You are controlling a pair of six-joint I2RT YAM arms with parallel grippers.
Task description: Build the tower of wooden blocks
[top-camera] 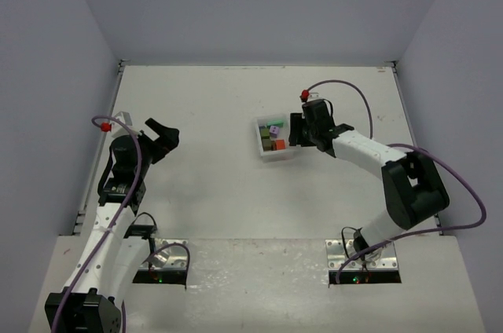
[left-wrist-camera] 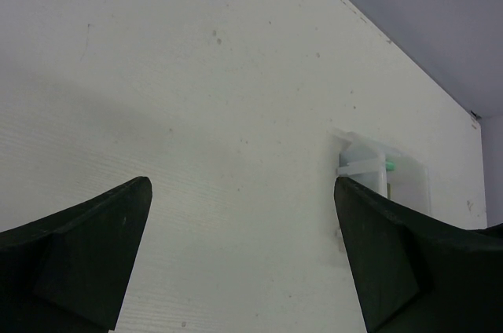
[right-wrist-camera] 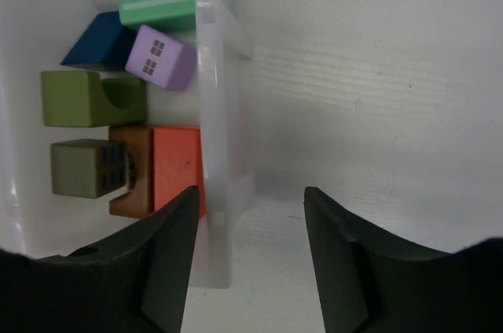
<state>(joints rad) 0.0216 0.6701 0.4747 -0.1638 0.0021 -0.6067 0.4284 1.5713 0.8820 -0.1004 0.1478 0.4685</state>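
Observation:
The wood blocks lie in a white plastic tray (right-wrist-camera: 212,74): a green bar (right-wrist-camera: 157,9), a blue roof-shaped piece (right-wrist-camera: 98,42), a purple one (right-wrist-camera: 161,58), an olive one (right-wrist-camera: 78,97), a grey cube (right-wrist-camera: 78,168), a brown piece (right-wrist-camera: 130,203) and a red-orange block (right-wrist-camera: 177,164). My right gripper (right-wrist-camera: 250,195) is open and straddles the tray's near side wall, with one finger inside by the red-orange block and the other outside over the table. My left gripper (left-wrist-camera: 244,192) is wide open with nothing in it, far left of the tray (top-camera: 258,137). No tower is in view.
The tray (left-wrist-camera: 381,172) sits mid-table, right of centre. Grey walls enclose the table on three sides. The right arm (top-camera: 409,192) reaches in from the lower right; the left gripper (top-camera: 161,138) hovers near the table's left edge.

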